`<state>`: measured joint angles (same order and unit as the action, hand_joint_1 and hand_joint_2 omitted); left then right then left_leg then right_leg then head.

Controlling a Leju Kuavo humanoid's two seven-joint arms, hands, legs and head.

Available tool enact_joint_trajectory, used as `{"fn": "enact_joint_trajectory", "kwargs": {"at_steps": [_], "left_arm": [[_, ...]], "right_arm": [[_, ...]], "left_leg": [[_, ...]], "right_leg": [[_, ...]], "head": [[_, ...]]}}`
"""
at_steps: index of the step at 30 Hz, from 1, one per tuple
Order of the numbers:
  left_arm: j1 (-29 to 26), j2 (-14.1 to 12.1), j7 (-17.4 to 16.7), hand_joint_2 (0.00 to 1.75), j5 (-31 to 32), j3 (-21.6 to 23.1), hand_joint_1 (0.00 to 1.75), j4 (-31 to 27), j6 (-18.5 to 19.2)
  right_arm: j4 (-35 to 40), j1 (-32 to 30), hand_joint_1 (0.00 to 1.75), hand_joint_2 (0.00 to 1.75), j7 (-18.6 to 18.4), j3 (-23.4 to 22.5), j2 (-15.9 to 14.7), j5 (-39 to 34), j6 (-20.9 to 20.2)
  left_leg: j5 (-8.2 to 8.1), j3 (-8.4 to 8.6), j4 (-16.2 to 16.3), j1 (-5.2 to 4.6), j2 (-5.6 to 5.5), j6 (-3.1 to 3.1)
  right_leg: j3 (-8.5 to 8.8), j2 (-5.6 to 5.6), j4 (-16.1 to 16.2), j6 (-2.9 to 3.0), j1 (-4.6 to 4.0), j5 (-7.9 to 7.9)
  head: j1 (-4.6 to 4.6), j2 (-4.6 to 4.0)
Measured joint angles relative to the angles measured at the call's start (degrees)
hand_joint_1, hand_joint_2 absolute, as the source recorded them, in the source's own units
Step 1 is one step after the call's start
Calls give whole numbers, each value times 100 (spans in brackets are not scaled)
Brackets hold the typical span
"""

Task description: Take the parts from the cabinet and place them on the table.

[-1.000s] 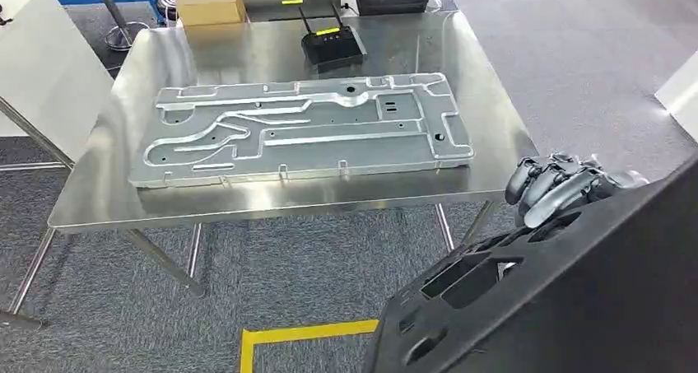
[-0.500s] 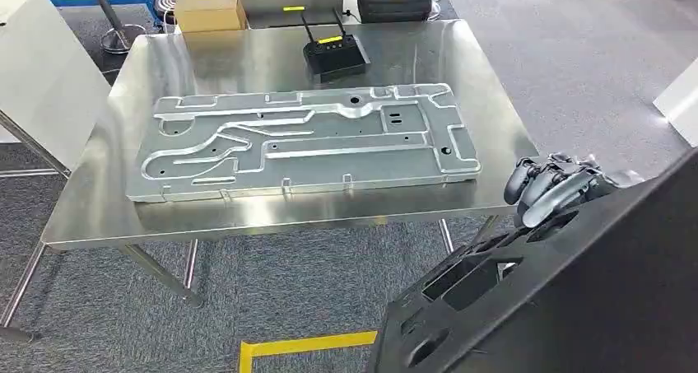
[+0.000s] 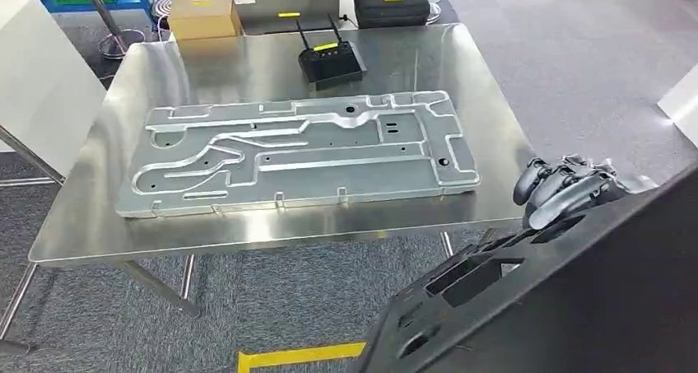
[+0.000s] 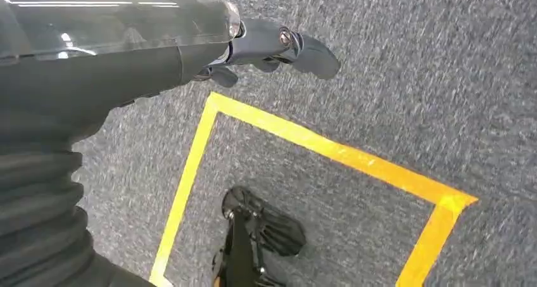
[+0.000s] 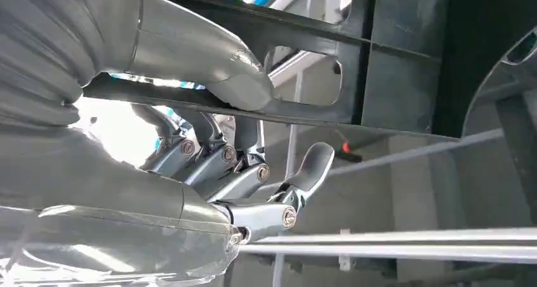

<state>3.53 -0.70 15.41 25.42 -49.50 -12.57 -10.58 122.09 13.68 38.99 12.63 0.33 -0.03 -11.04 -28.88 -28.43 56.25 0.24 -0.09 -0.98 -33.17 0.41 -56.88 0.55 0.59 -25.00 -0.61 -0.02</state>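
A large black plastic panel (image 3: 593, 299) fills the lower right of the head view, tilted, with cut-outs along its near edge. My right hand (image 3: 568, 188) grips its upper edge, fingers curled over the rim, just off the right front corner of the steel table (image 3: 486, 101). The right wrist view has the thumb of that hand (image 5: 209, 166) lying across the panel (image 5: 405, 65) at a cut-out, fingers behind it. A big flat aluminium plate (image 3: 296, 151) with milled channels lies across the table. My left hand (image 4: 190, 40) hangs over the carpet, holding nothing.
A black router (image 3: 331, 60) with two antennas stands behind the plate. A cardboard box (image 3: 202, 12) and a black case (image 3: 391, 4) sit beyond the table's far edge. A white panel (image 3: 41, 76) stands at the left. Yellow floor tape (image 3: 300, 356) lies before the table.
The whole view has shifted, so the camera moved: the table sits lower and slightly nearer in the picture. My right hand keeps its grip on the black panel.
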Motion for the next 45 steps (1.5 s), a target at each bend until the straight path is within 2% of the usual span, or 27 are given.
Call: {"fn": "enact_joint_trajectory", "kwargs": {"at_steps": [1, 2, 4, 5, 6, 7, 9, 10, 11, 16, 18, 20, 21, 22, 25, 26, 29, 31, 32, 35, 36, 37, 38, 40, 41, 42, 45], "left_arm": [[7, 5, 0, 175, 4, 0, 0, 0, 0], [9, 4, 0, 175, 11, -5, 0, 0, 0], [7, -2, -9, 175, 18, -15, 0, 0, 0], [-3, 0, -13, 175, 18, -24, 0, 0, 0], [-13, 2, -17, 175, 15, -37, 0, 0, 0], [-16, 4, -17, 175, 15, -48, 0, 0, -2], [-11, 0, -24, 175, 13, -68, 0, 0, -20], [-15, 0, -26, 175, 7, -92, 0, 0, -26], [-6, 0, -33, 175, -2, -107, 0, 0, -35], [-2, 11, -33, 175, -2, -147, 0, 0, -87], [6, 11, -35, 175, 0, -149, 0, 0, -107], [2, 11, -48, 175, 18, -155, 0, 0, -120], [-6, 11, -52, 175, 26, -158, 0, 0, -120], [-12, 11, -52, 175, 37, -164, 0, 0, -120], [-15, 11, -50, 175, 53, -175, 0, 0, -116], [-7, 11, -48, 175, 53, -182, 0, 0, -103], [-2, 7, -28, 175, 70, -184, 0, 0, -90], [13, 0, -15, 175, 88, -186, 0, -4, -83], [16, 0, -13, 175, 98, -188, 0, -4, -83], [4, -4, -13, 175, 98, -210, 0, -4, -83], [-10, 2, -13, 175, 98, -225, 0, -4, -83], [-18, 7, -13, 175, 98, -236, 0, -4, -83], [-18, 7, -11, 175, 98, -238, 0, -4, -85], [-17, 2, 11, 175, 92, -251, 0, -4, -92], [-27, 2, 35, 175, 87, -269, 0, -4, -101], [-18, 7, 55, 175, 83, -291, 0, -4, -103], [-24, 11, 98, 175, 55, -302, 0, -4, -107]], "right_arm": [[31, 21, 175, 175, 0, 22, -4, 22, 54], [37, 56, 175, 175, 0, 48, -7, 38, 103], [37, 69, 175, 175, 0, 110, -28, 77, 188], [37, 69, 175, 175, 0, 136, -42, 90, 208], [37, 70, 175, 175, 0, 160, -55, 92, 223], [37, 74, 175, 175, 0, 190, -66, 92, 241], [37, 103, 175, 175, 0, 239, -83, 83, 265], [35, 124, 175, 175, 0, 262, -92, 60, 271], [35, 146, 175, 175, 0, 276, -96, 40, 276], [33, 222, 175, 175, 0, 335, -109, -87, 238], [22, 261, 175, 175, 0, 337, -133, -135, 217], [-9, 259, 175, 175, 0, 337, -146, -181, 182], [-26, 259, 175, 175, 0, 337, -151, -196, 182], [-41, 260, 175, 175, 0, 337, -162, -201, 182], [-61, 262, 175, 175, 0, 326, -190, -201, 184], [-70, 262, 175, 175, 0, 317, -195, -201, 184], [-70, 259, 175, 175, 0, 311, -201, -194, 184], [-63, 255, 175, 175, 0, 302, -203, -190, 184], [-61, 265, 175, 175, 0, 302, -203, -187, 184], [-61, 251, 175, 175, 0, 302, -203, -133, 184], [-61, 244, 175, 175, 0, 302, -203, -96, 201], [-61, 236, 175, 175, 0, 302, -203, -68, 210], [-61, 232, 175, 175, 0, 302, -203, -54, 219], [-61, 232, 175, 175, 0, 302, -203, 76, 338], [-61, 233, 175, 175, 0, 308, -203, 192, 443], [-61, 233, 175, 175, 0, 330, -214, 346, 591], [-63, 217, 175, 175, 0, 415, -277, 741, 1007]], "left_leg": [[-73, -33, 171, 20, 0, -17], [-257, -207, 529, 25, 0, -35], [-673, -788, 1546, 37, 0, -77], [-732, -1027, 1892, 39, 0, -87], [-635, -1141, 1959, 43, 1, -89], [-365, -1097, 1706, 44, 1, -82], [337, -694, 644, 43, 2, -44], [525, -549, 210, 41, 3, -8], [419, -483, 134, -1, 0, 19], [393, -420, 80, 42, -12, 183], [356, -386, 75, 39, -7, 236], [304, -356, 79, 35, -7, 252], [275, -322, 79, 35, -11, 247], [241, -276, 79, 36, -17, 245], [96, -102, 74, 35, -38, 195], [57, -80, 83, 2, -37, 149], [13, -62, 38, 11, -30, 70], [-52, -7, 94, 17, -17, 5], [-168, -105, 338, 16, -17, -14], [-742, -918, 1764, 33, -17, -74], [-737, -1112, 2007, 38, -17, -83], [-558, -1164, 1943, 42, -17, -83], [-253, -1072, 1600, 42, -17, -73], [457, -700, 552, 41, -17, -27], [541, -603, 296, 31, -23, 20], [471, -553, 154, 2, -25, 43], [429, -593, 172, -1, -27, 128]], "right_leg": [[60, -8, 33, 38, 0, -16], [89, -17, 35, 70, 2, -36], [131, -17, 32, 97, -13, -89], [148, -13, 26, 99, -18, -114], [179, -5, 23, 98, -23, -142], [234, -1, 22, 92, -25, -182], [373, 0, 13, 64, -25, -276], [400, -3, 13, 43, -25, -324], [411, 9, -18, -5, -71, -361], [426, 0, -97, -155, -37, -466], [28, -9, -817, -184, -27, -813], [-593, -10, -1779, -213, -17, -1089], [-758, -10, -1921, -215, -14, -1010], [-768, -11, -1775, -211, -10, -792], [-236, -22, -272, -132, -15, 206], [-170, -28, -186, -108, -58, 83], [-178, 1, -126, -28, -80, 47], [-76, 11, -26, 37, -19, 43], [-30, 3, -11, 81, -20, 15], [51, -8, -12, 124, -32, -76], [84, -3, -12, 125, -35, -105], [135, 5, -14, 118, -36, -139], [198, 7, -17, 111, -37, -179], [341, 8, -18, 78, -38, -276], [344, 6, -20, 53, -43, -317], [324, 29, -58, 20, -75, -334], [311, 27, -24, -67, -55, -354]], "head": [[0, 0], [0, 0], [0, 0], [0, 0], [0, 0], [0, 0], [0, 0], [0, 0], [0, 0], [2, 0], [2, 0], [2, 0], [2, 0], [2, 0], [2, 0], [0, 0], [0, 0], [2, 0], [0, 0], [0, 0], [0, 0], [0, 0], [0, 0], [2, 0], [4, 0], [0, 0], [2, 0]]}}
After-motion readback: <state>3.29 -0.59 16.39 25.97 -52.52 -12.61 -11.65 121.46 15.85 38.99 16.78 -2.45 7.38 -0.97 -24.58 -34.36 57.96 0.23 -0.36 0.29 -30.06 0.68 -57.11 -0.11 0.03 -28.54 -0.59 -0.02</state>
